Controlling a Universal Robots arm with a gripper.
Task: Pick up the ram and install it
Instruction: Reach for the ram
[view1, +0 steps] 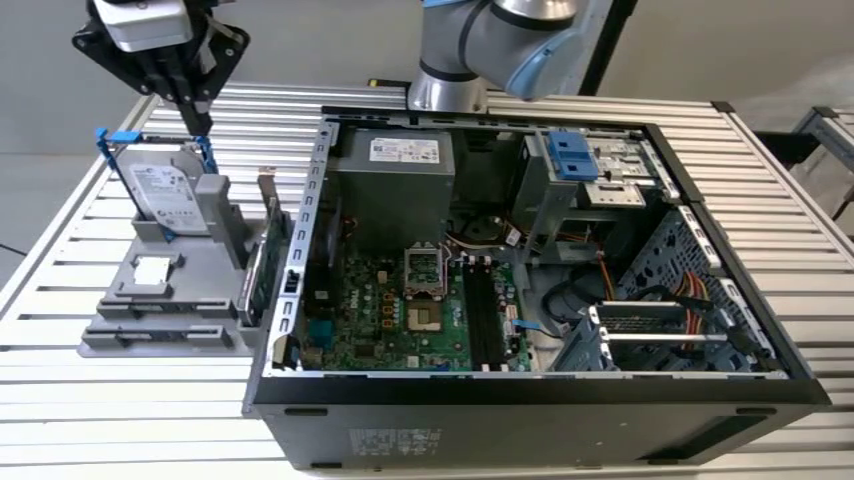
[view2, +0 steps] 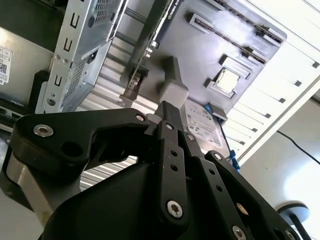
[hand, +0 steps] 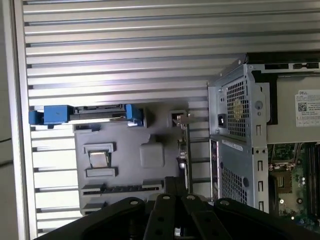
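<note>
One black gripper (view1: 200, 124), fingers (view1: 195, 110) clenched together, hung over one silver hard drive (view1: 171, 198) in one grey slotted fixture (view1: 160, 330), to the exterior view's left of one open metal case (view1: 534, 405).

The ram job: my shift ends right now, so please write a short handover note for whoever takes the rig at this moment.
The gripper: jaws shut with nothing between them, hovering over the hard drive on the grey holder, outside the computer case.
The ram: I cannot pick it out for sure among the holder's parts.
Done: nothing that shows; the motherboard's memory slots look empty.
Left: the whole job, pick-up and install.
</note>
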